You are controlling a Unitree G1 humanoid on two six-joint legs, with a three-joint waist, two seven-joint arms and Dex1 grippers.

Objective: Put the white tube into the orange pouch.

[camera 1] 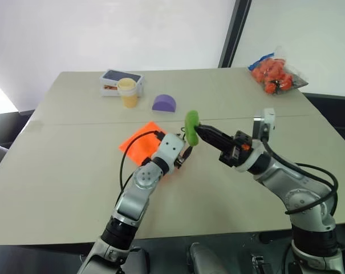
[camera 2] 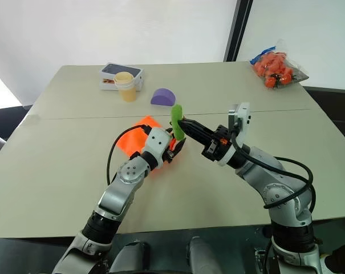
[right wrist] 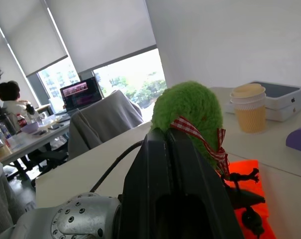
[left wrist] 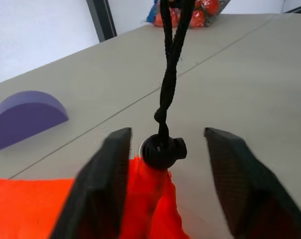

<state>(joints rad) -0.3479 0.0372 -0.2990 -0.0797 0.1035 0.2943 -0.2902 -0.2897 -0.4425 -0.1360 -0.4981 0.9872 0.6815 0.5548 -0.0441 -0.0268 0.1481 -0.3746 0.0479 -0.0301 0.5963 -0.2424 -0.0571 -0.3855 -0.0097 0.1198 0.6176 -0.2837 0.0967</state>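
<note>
My right end effector (camera 1: 198, 131) is pinching the green disc (camera 1: 191, 127), lifting the cord. My left end effector (left wrist: 165, 164) is spread around the cord stopper on the orange pouch (camera 1: 142, 144), which lies on the bench (camera 1: 64, 171). I can't spot the white tube, so it is most likely already in the pouch.

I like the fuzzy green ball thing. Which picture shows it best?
The right wrist view: the green disc looks big and fuzzy there, with a red checked ribbon, pinched in the shut right gripper. Both eye views show it small and edge-on, raised above the orange pouch. In the left wrist view you see its black cord.
</note>
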